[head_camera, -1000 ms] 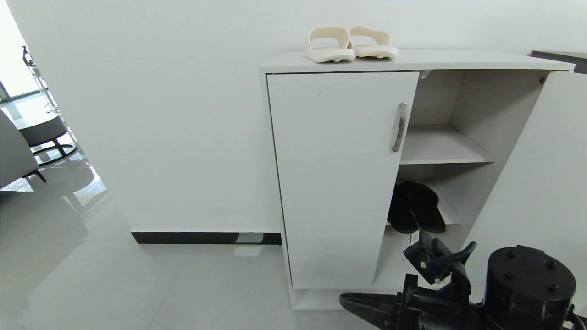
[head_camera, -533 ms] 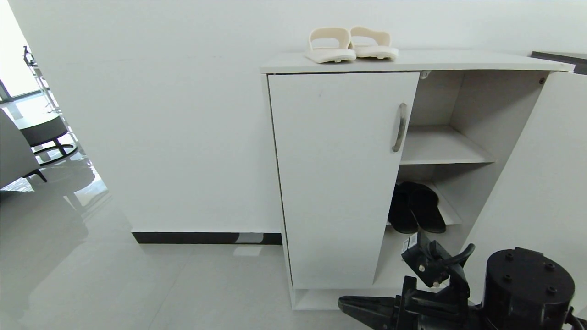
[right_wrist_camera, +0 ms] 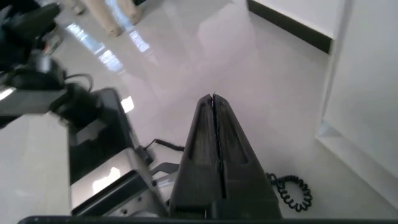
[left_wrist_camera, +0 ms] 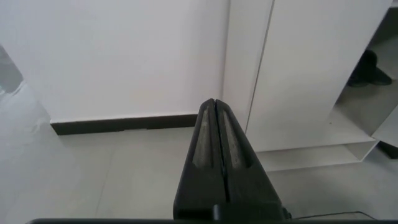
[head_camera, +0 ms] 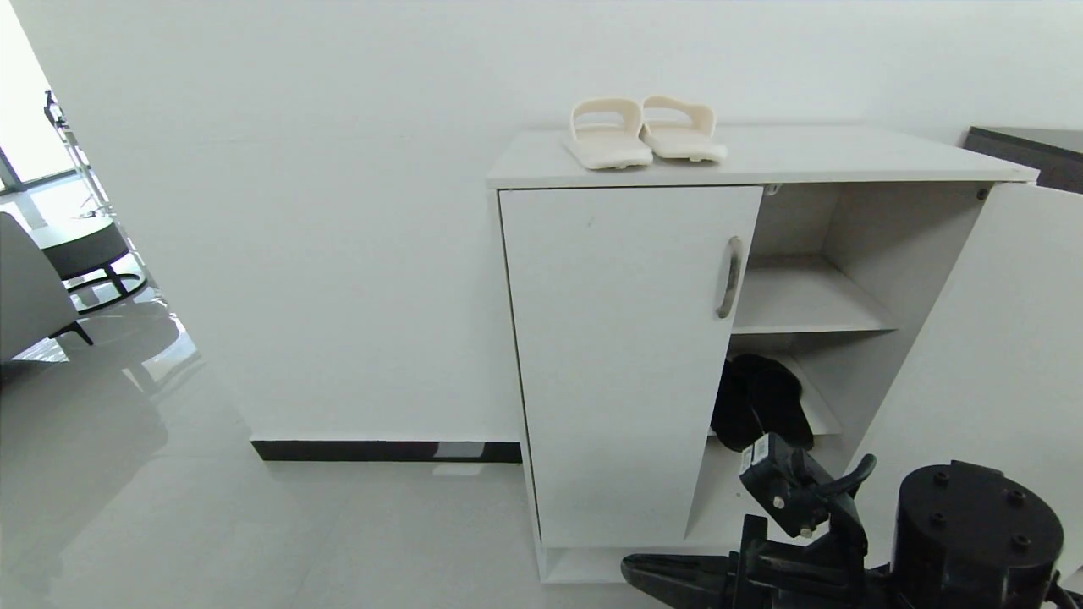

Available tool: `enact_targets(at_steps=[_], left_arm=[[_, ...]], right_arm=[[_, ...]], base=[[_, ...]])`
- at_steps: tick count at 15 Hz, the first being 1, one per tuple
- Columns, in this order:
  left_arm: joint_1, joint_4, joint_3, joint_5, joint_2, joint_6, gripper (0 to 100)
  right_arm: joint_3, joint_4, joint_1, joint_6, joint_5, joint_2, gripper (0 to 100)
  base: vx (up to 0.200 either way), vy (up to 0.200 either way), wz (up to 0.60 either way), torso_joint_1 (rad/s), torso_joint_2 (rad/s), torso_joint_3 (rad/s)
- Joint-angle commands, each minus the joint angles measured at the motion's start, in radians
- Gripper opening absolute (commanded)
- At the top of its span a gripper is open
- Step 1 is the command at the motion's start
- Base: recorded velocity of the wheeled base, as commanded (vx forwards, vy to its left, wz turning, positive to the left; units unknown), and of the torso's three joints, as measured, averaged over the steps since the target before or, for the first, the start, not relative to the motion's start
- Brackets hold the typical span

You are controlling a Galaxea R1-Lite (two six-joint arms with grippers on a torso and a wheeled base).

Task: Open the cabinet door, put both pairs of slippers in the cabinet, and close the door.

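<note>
White cabinet against wall, upright; left door closed, right door swung wide open; cream slippers, one pair, side by side on cabinet top near its left end; black slippers, pair lying together inside on lower shelf, partly hidden by left door

- cabinet: white board, smooth and matt — a laminate look.
- door handle: brushed metal with a dull sheen.
- cream slippers: moulded, smooth, matt, like rubbery plastic.
- black slippers: matt black; material cannot be told.
- floor: pale tiles, glossy — almost mirror-like.
- skirting: glossy black.
- wall: matt white paint.
- left gripper: matt black plastic, with dull grey pads.
</note>
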Motion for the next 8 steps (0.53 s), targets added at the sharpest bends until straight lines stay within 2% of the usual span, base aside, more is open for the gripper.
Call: enact_targets(at_steps=[1,8], left_arm=[[-0.001,0.001,0.000,0.000,0.001,0.000,0],[-0.001,0.001,0.000,0.000,0.001,0.000,0]], right_arm=[[0.000,0.000,-0.003,0.000,-0.001,0.001,0],[0.003,0.002,-0.003,0.000,-0.001,0.004,0]], base=[[0.000,0.000,0.00,0.154,-0.51,-0.286],[0.000,0.000,0.00,0.185,-0.47,-0.286]])
